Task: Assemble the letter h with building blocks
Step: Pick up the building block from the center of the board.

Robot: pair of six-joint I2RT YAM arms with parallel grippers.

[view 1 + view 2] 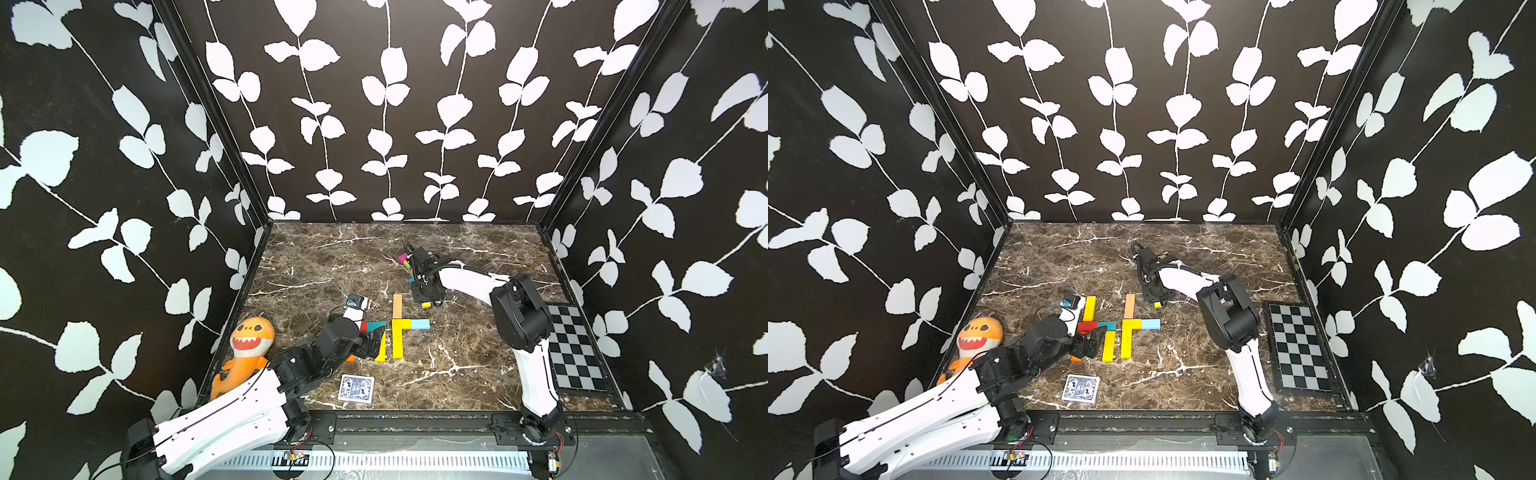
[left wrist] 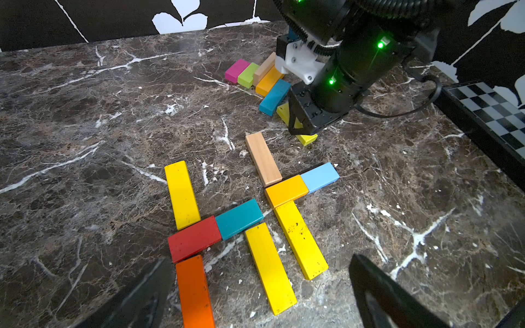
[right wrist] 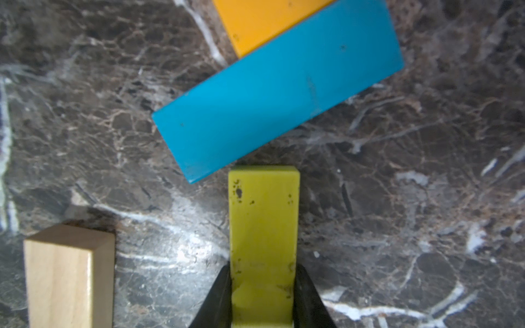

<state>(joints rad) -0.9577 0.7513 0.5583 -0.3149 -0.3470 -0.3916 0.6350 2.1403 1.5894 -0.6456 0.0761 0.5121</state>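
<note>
A card deck lies nearest on the table. Behind it the left pincer hangs wide open and empty over a flat figure. There an orange block and a yellow block point near-to-far in line, with a red block crosswise between them. A teal block carries on sideways from the red, and a second yellow block runs nearward from the teal's end. Just right, a third yellow block and a tan block also lie near-to-far, with an amber block and a light-blue block end to end crosswise. Farther, the right pincer is clamped across the width of a yellow-green block, whose long axis runs roughly near-to-far. Both its ends stick out, the far one just beside a blue block. It rests on the table. Beyond the blue block lies a row of spares, side by side.
</note>
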